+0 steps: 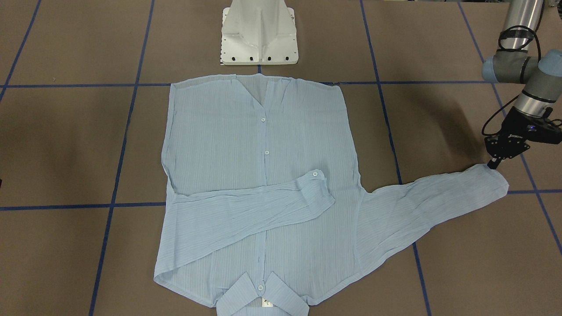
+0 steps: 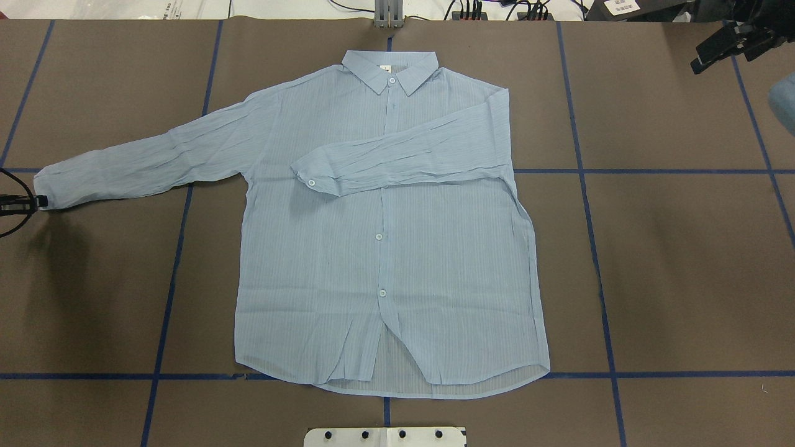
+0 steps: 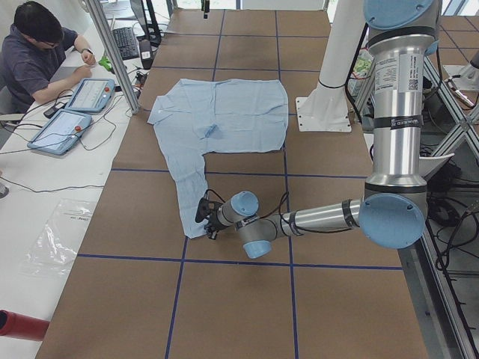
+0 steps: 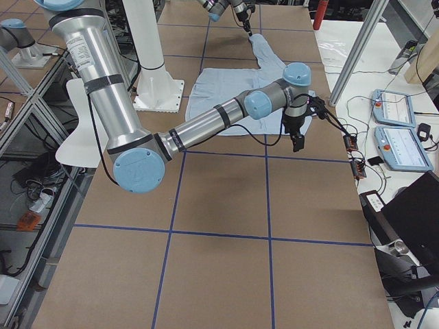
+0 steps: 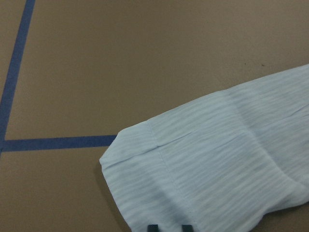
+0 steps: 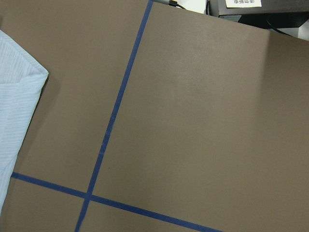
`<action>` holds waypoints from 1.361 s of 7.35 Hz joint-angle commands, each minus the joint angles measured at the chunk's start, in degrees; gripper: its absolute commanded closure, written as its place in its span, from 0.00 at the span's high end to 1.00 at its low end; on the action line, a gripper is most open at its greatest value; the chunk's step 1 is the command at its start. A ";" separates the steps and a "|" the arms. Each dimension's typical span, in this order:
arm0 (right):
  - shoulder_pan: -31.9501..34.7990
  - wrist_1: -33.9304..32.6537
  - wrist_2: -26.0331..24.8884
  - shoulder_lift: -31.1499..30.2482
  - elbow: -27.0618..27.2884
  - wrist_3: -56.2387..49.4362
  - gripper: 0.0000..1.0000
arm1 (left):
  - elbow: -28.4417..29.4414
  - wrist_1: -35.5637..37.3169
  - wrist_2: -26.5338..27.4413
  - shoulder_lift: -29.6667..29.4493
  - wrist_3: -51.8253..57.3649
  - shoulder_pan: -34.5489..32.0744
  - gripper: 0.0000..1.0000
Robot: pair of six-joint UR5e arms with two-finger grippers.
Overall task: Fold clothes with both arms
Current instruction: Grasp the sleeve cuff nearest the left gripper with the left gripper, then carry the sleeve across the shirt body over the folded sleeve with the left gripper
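Note:
The clothes are one light-blue striped shirt [image 2: 385, 248] lying flat and face up, collar [image 2: 391, 71] at the far side from the robot. One sleeve is folded across the chest, its cuff [image 2: 310, 177] near the button line. The other sleeve [image 2: 149, 161] stretches out sideways. My left gripper [image 1: 492, 166] sits low at that sleeve's cuff [image 1: 496, 177]; in the left wrist view its fingertips [image 5: 152, 227] stand close together on the cuff's edge [image 5: 193, 183], shut on it. My right gripper [image 2: 699, 64] hangs above bare table beside the shirt's shoulder [image 6: 14, 96]; its fingers are too unclear to read.
The white robot base [image 1: 259, 35] stands just behind the hem. Blue tape lines [image 2: 584, 171] grid the brown table. A person [image 3: 34, 52] sits at a side bench with tablets [image 3: 71, 112]. More pendants [image 4: 394, 127] lie on the bench past the table's far edge.

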 commanded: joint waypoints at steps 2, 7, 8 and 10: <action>0.00 0.00 0.00 -0.01 0.01 0.00 1.00 | -5.42 -0.04 -2.74 -0.72 -0.07 -0.15 0.00; 0.00 0.00 0.00 -0.27 0.01 0.00 1.00 | -14.77 6.50 -7.84 -17.09 -8.80 0.29 0.00; 0.00 0.00 0.00 -0.27 -0.08 0.00 1.00 | -14.68 13.94 -8.47 -24.47 -13.21 0.38 0.00; -0.09 0.00 -0.09 -0.27 -0.08 0.00 1.00 | -14.42 20.07 -7.95 -33.73 -16.39 6.15 0.00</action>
